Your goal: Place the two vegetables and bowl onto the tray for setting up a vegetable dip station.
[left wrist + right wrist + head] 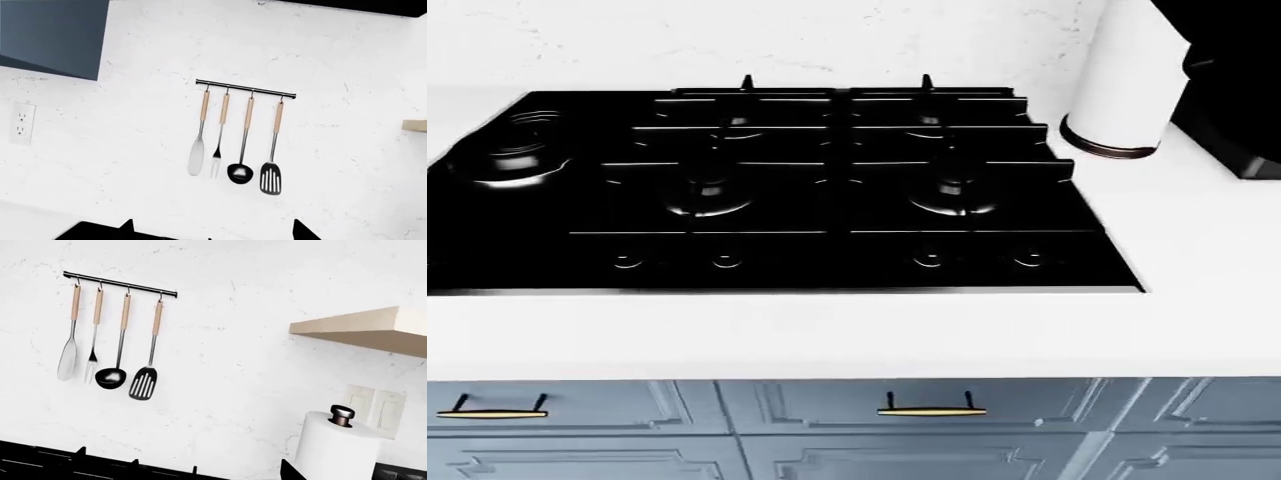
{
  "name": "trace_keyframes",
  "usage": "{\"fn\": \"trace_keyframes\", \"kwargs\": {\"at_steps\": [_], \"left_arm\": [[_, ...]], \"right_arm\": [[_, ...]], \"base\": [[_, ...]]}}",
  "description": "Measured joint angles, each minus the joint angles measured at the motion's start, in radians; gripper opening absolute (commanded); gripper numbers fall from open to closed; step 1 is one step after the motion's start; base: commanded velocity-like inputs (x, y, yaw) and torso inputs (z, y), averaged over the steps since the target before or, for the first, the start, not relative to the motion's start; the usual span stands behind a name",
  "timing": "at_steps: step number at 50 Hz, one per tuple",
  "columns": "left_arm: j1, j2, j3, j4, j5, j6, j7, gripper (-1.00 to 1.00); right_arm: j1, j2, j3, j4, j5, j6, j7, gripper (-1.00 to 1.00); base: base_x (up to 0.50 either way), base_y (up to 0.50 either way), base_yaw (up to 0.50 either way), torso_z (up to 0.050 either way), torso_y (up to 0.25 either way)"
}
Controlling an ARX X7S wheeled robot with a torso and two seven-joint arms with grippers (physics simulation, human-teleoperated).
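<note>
From my head camera I look down on a black stovetop (787, 190) set into a white surface (827, 335). At its far left sits a small round burner (510, 160); further right, iron grates (847, 130) cover the other burners, with a row of knobs (827, 259) along the near edge. Right of the stovetop a white paper towel roll (1121, 80) stands upright on a dark base, and a black appliance (1234, 90) is cut off by the right edge just beside it. Below the surface run blue-grey drawers with brass handles (930, 409).

My left wrist camera faces the white wall: a blue cabinet (53, 35) and a socket (22, 123) on one side, then a rail (245, 89) carrying four wooden-handled utensils (237, 140). My right wrist camera shows the same rail (120, 284) and utensils (110, 340), a pale wooden shelf (363, 330), the paper towel roll (337, 450) and a wall switch (373, 410) behind it.

The fingertips of my left pincer and my right pincer show at the bottom edge of their wrist views, wide apart with nothing held between them. The carrot, cucumber, bowl and tray appear in none of these views, so I cannot tell where they are.
</note>
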Motion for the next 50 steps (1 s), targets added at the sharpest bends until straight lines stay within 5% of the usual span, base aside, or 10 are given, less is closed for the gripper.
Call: {"fn": "trace_keyframes", "kwargs": {"at_steps": [50], "left_arm": [[0.026,0.005,-0.043,0.0,0.001,-0.022,-0.005,1.0]], "right_arm": [[-0.016,-0.001,0.028,0.001,0.005,-0.004,-0.007,1.0]], "base": [[0.0,-0.5,0.0,0.0,0.0]]}}
